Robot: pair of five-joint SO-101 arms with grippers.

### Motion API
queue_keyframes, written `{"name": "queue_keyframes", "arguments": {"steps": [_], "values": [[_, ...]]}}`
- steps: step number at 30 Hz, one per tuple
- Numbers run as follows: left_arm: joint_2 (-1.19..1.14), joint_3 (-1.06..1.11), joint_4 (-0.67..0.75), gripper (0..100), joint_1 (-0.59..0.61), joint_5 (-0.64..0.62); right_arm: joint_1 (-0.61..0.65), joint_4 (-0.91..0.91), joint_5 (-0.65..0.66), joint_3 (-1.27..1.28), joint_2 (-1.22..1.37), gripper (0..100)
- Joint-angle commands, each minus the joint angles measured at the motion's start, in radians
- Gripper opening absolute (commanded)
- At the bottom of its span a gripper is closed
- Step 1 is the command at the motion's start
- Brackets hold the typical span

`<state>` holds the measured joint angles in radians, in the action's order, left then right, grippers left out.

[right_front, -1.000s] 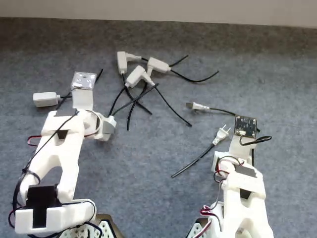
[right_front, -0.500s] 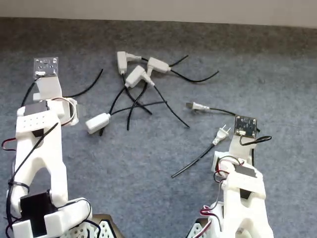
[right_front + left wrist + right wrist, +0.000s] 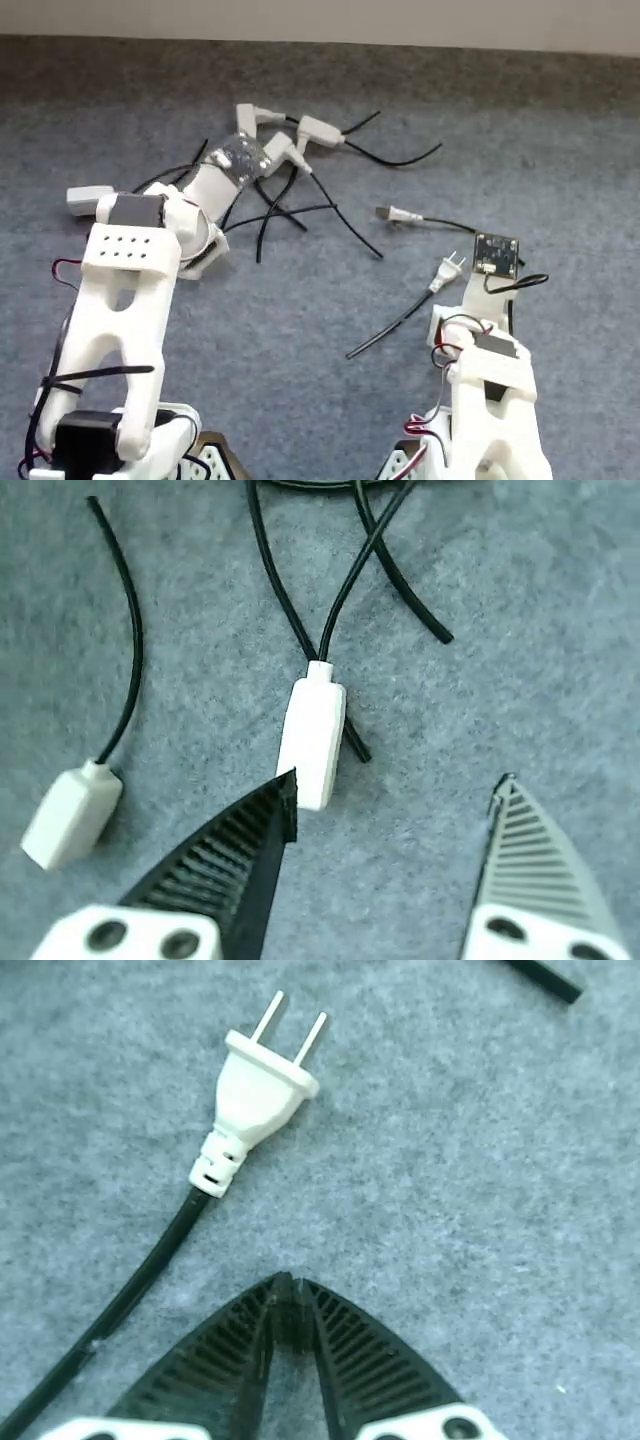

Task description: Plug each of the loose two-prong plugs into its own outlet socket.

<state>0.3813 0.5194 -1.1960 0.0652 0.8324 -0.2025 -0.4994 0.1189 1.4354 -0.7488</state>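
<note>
A loose two-prong plug [image 3: 448,270] lies on the grey carpet just ahead of my right arm [image 3: 490,370]; a second plug [image 3: 392,213] lies farther out. In the right wrist view the near plug [image 3: 262,1085] rests a short way beyond my right gripper [image 3: 290,1288], which is shut on nothing. In the left wrist view, my left gripper [image 3: 395,780] hangs open over the carpet. One fingertip [image 3: 288,783] is at the near end of a white block socket [image 3: 312,742]. A second block socket [image 3: 70,815] lies off to one side and shows in the high view too [image 3: 90,198].
Three angled white connectors [image 3: 275,152] with tangled black cables [image 3: 300,205] lie at the back centre, close to the left arm [image 3: 130,270]. Bare carpet [image 3: 300,320] lies between the two arms.
The left arm swung out to the far left, then back right over the tangled cables. The block socket near it shifted slightly. The right arm has kept still.
</note>
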Motion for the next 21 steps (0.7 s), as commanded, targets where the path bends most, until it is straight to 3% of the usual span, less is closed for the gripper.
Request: {"name": "queue_keyframes", "arguments": {"steps": [1,6,13,21], "values": [[-0.013,-0.028,0.006,25,0.048,0.195,0.016,0.016,-0.005,-0.005,-0.008,0.6],[-0.153,-0.033,0.189,12,0.133,0.319,0.016,0.016,-0.005,-0.005,-0.008,0.6],[-0.318,-0.033,0.27,12,0.122,0.361,0.016,0.016,-0.005,-0.005,-0.008,0.6],[-0.343,-0.139,0.264,12,0.131,0.356,0.016,0.016,-0.005,-0.005,-0.008,0.6]]}}
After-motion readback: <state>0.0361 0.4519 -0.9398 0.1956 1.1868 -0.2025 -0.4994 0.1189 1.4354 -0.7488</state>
